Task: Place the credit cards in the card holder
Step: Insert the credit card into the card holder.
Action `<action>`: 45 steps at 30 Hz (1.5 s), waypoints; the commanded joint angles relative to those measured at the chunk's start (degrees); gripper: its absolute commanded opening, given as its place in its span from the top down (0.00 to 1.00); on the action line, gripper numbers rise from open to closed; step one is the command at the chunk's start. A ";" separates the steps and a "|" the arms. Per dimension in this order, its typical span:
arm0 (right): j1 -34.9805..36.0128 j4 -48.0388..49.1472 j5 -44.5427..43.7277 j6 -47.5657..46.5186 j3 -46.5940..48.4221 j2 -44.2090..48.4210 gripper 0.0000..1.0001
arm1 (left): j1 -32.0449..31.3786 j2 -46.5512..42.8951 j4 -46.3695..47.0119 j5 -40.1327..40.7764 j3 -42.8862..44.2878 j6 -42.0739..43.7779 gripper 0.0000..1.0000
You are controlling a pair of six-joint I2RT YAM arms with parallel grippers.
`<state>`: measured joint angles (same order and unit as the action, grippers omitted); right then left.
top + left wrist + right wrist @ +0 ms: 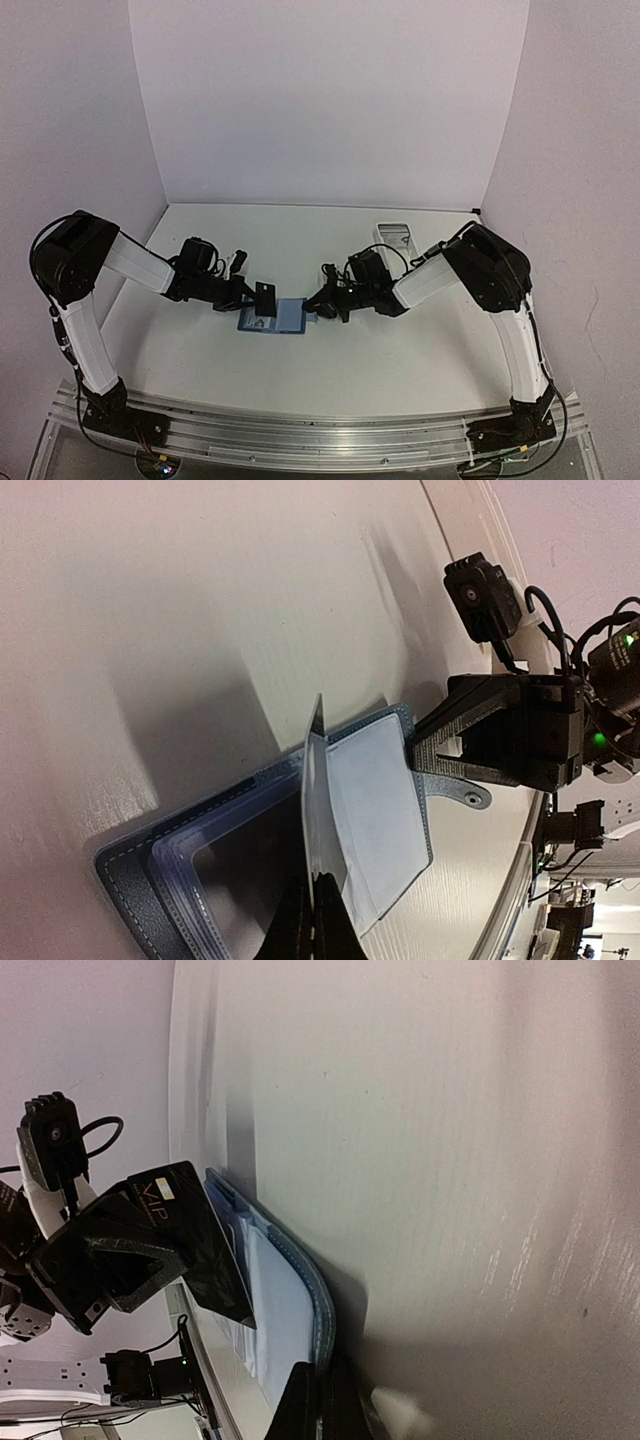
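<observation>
The dark-blue card holder [285, 318] lies open on the table, its pale grey-blue pocket page [375, 810] facing up. My left gripper [255, 300] is shut on a black credit card [264, 297] marked VIP [205, 1250]. The card stands on edge over the holder's fold and shows edge-on [316, 800] between the left gripper's [317, 905] fingers. My right gripper [316, 303] is shut on the holder's right edge [300, 1290], close to the snap tab [468, 797]. In its own view the right gripper [328, 1385] pinches the stitched rim.
A long white tray [393, 236] lies at the back right, behind the right arm. White walls close the table on the left, back and right. Both arms reach in towards the middle of the table.
</observation>
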<state>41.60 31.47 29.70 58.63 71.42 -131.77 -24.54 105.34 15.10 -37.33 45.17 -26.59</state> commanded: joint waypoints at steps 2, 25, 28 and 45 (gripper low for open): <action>0.14 -3.37 -2.54 0.70 -2.42 0.76 1.00 | -0.33 1.16 2.91 0.17 -1.29 -4.36 1.00; 0.14 -2.77 -2.63 0.71 -2.07 0.41 1.00 | -1.51 0.86 4.76 1.78 -1.37 -2.73 1.00; 0.14 -2.77 -2.96 0.70 -2.51 0.70 1.00 | -2.09 2.35 5.10 1.16 -1.96 -4.91 1.00; 0.14 -2.57 -3.12 0.51 -2.43 0.53 1.00 | -2.41 4.22 3.09 -4.42 -3.12 -6.30 1.00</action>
<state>41.60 33.23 29.28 59.08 70.35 -131.61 -26.36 108.25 22.46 -39.98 42.59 -34.26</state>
